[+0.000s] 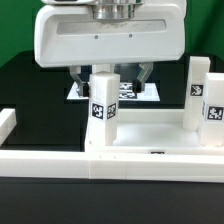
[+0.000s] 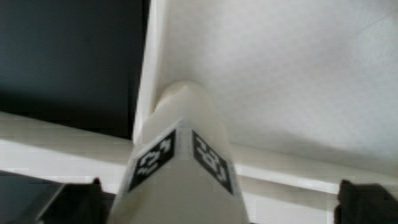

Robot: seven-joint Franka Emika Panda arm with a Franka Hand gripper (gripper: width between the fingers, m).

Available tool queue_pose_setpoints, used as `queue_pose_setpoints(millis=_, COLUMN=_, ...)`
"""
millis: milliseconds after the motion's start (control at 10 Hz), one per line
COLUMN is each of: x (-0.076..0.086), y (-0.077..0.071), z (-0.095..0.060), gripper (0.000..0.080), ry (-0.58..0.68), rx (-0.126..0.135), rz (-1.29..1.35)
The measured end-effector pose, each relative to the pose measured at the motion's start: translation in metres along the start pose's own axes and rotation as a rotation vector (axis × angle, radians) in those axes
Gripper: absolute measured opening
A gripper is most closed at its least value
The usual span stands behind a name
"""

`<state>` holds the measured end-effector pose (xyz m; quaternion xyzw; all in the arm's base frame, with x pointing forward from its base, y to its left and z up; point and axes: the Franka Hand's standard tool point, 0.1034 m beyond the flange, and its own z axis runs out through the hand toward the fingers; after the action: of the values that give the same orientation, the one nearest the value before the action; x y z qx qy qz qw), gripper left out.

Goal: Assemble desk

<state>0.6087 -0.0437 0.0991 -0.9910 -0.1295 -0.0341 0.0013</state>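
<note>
The white desk tabletop (image 1: pixel 140 132) lies flat against the front border bar. One white leg (image 1: pixel 104 98) with black-and-white tags stands upright at its corner on the exterior view's left. Two more tagged legs (image 1: pixel 201 92) stand on the tabletop's side at the exterior view's right. My gripper (image 1: pixel 112 76) hangs over the first leg with a dark finger on each side of it, clear of it, so it is open. In the wrist view the leg (image 2: pixel 178 150) rises between the fingers (image 2: pixel 75 202), with gaps on both sides, against the tabletop (image 2: pixel 294 80).
A long white border bar (image 1: pixel 90 164) runs along the front, and another (image 1: pixel 8 125) stands at the exterior view's left. The marker board (image 1: pixel 130 93) lies behind the tabletop on the black table.
</note>
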Motion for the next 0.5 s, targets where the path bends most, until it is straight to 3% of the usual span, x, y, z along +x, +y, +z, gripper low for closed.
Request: queue_pose_setpoints(millis=500, x=-0.0024, y=0.0037, z=0.0011, gripper=0.0649, ry=-0.005, rx=-0.009, rz=-0.325)
